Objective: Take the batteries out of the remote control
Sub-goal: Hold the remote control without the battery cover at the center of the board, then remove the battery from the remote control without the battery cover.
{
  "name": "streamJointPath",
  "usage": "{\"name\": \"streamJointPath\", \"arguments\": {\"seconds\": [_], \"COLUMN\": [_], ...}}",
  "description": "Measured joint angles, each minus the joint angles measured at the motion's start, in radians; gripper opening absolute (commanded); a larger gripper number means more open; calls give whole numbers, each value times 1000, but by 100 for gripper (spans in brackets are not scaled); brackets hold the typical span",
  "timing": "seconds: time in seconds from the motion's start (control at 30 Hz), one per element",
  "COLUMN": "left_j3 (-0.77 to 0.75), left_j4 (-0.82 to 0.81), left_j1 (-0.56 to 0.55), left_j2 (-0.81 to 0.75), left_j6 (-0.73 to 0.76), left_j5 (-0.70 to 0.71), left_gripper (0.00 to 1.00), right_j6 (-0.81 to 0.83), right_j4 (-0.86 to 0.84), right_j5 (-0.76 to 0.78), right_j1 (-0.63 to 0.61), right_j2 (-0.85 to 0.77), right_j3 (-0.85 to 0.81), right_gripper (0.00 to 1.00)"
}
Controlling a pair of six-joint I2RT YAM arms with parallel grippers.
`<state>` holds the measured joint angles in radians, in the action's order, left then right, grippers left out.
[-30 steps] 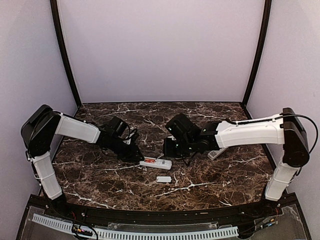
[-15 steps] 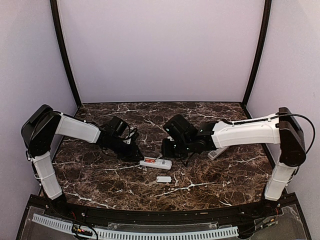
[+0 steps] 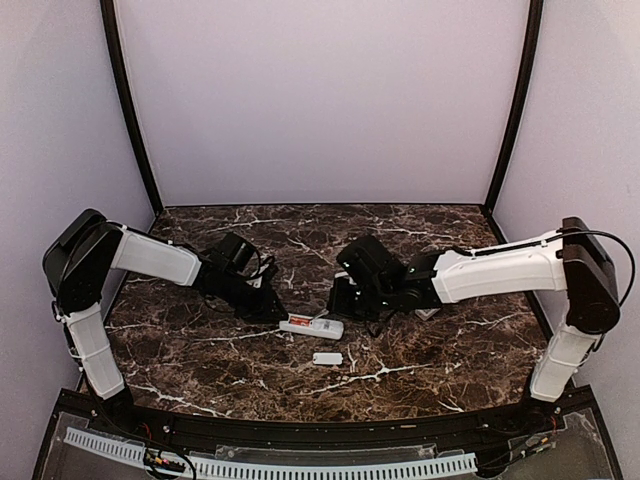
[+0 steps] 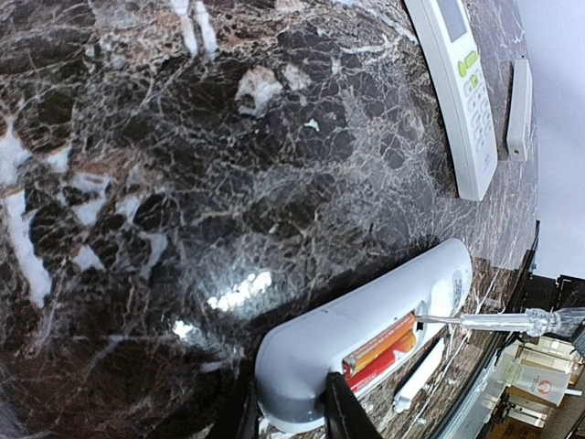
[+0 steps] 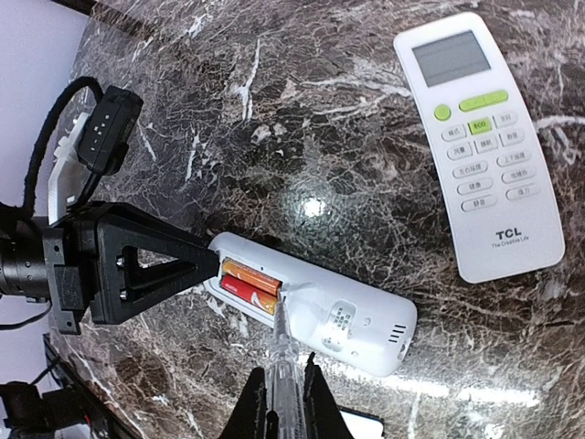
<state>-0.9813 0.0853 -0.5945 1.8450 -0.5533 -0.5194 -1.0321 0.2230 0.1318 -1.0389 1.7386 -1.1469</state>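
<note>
A white remote [image 3: 312, 326] lies face down with its battery bay open. Two batteries [image 5: 249, 283], one orange and one red, lie side by side in the bay; they also show in the left wrist view [image 4: 384, 340]. My left gripper [image 4: 288, 402] is shut on the remote's end next to the bay [image 3: 275, 314]. My right gripper [image 5: 283, 402] is shut on a clear-handled screwdriver [image 5: 283, 361]. Its thin tip touches the batteries' end at the inner wall of the bay [image 4: 494, 320].
A small white battery cover [image 3: 327, 358] lies on the marble just in front of the remote. A second white remote [image 5: 480, 146] with green buttons lies face up to the right. Another white cover [image 4: 519, 110] lies beyond it.
My right arm has shifted slightly, its wrist a little lower and to the right. The left arm and the remote have not moved.
</note>
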Motion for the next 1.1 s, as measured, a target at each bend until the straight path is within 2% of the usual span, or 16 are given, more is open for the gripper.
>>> {"name": "streamJointPath", "arguments": {"seconds": [0.47,1.1], "left_j3": [-2,-15], "left_j4": [2,26], "left_j1": [1,-2], "left_j2": [2,2], "left_j6": [1,11], "left_j5": [2,14], "left_gripper": [22,21], "right_j6": [-160,-210], "right_j4": [-238,-358], "right_j5": [-66,-76], "right_j1": [31,39], "right_j2": [-62,-78], "right_j3": [181,254], "right_gripper": [0,0]}}
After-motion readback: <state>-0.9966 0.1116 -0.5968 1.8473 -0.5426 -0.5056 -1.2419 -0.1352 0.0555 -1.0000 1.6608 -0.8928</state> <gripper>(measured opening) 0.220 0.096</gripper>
